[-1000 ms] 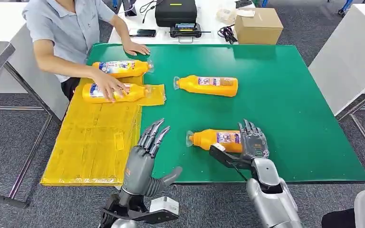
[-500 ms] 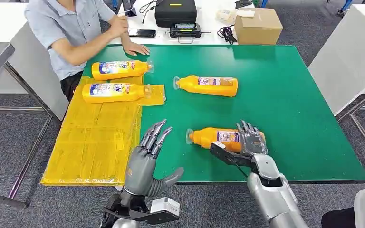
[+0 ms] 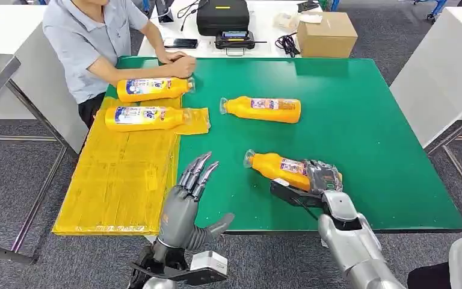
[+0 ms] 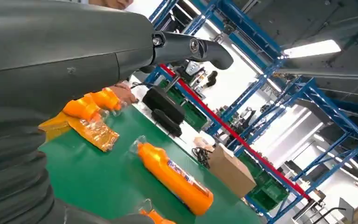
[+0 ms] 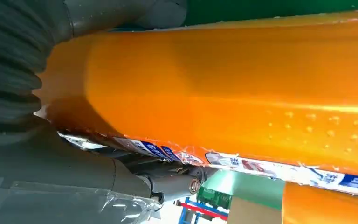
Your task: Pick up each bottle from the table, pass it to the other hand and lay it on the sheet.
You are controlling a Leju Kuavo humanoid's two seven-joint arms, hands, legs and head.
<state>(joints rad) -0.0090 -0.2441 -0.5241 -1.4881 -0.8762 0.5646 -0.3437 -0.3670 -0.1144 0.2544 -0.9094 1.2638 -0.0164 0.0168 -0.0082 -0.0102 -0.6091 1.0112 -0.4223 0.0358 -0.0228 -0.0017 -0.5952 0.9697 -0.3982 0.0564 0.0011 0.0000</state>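
Grey carpet floor (image 3: 12, 174) surrounds the green-topped counter (image 3: 361, 120). A white table (image 3: 264, 27) stands behind it, another white table (image 3: 442, 66) at right. Blue metal shelving (image 4: 279, 88) rises beyond.

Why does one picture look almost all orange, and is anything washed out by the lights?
Right wrist view: the camera sits right against the held bottle, so orange dominates, with a soft sheen. Left wrist view: the ceiling light is blown out white. Head view: evenly lit, sharp.

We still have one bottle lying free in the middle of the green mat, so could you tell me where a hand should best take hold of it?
Grip the middle bottle around its wide labelled body, coming down from above. It lies flat on its side, cap end towards the person, with bare green mat on both long sides for fingers.
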